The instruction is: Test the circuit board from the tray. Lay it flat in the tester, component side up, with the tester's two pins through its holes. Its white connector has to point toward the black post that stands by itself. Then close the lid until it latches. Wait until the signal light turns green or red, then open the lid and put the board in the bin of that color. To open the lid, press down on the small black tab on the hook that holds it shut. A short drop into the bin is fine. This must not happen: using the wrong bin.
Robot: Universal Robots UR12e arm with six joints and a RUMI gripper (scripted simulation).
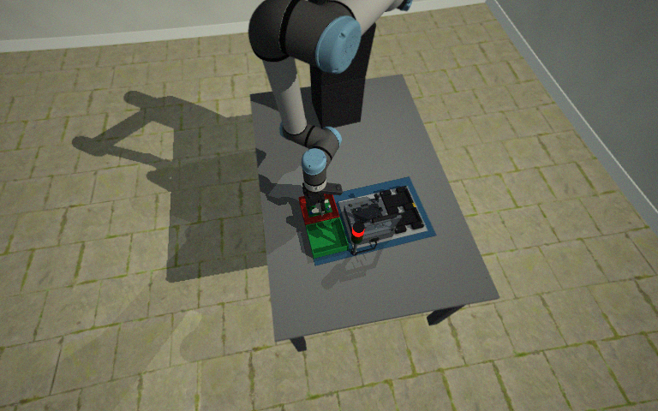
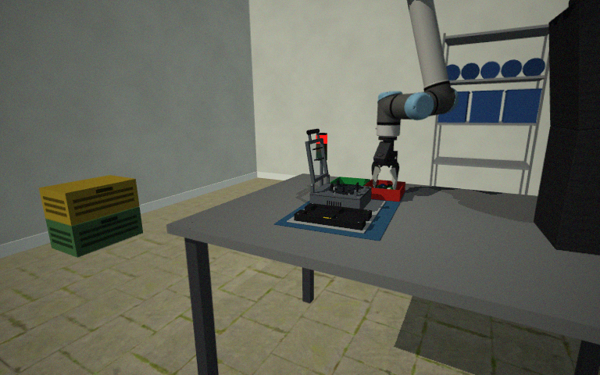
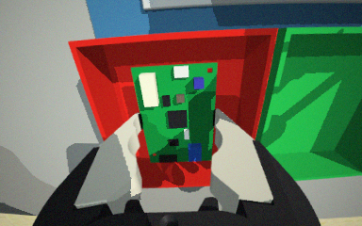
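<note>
My gripper (image 1: pixel 319 208) (image 2: pixel 384 185) (image 3: pixel 177 112) points down and is shut on the circuit board (image 1: pixel 326 205) (image 3: pixel 177 119) by its two long edges. The board is level, component side up, low inside the red bin (image 1: pixel 311 218) (image 2: pixel 389 194) (image 3: pixel 179 47). Whether it touches the bin floor is not clear. Its white connector shows at the upper left in the wrist view. The tester (image 2: pixel 360 201) has its lid (image 2: pixel 310 166) standing open. The signal light (image 1: pixel 357 233) (image 2: pixel 321 139) is red. The green bin (image 1: pixel 331 251) (image 2: pixel 349 180) (image 3: pixel 325 160) sits beside the red one.
The black tray (image 1: pixel 396 199) (image 2: pixel 327 217) lies beyond the tester on the side away from the bins. A blue mat (image 1: pixel 425 213) (image 2: pixel 380 230) lies under this equipment. The raised lid and signal light stand tall near the green bin.
</note>
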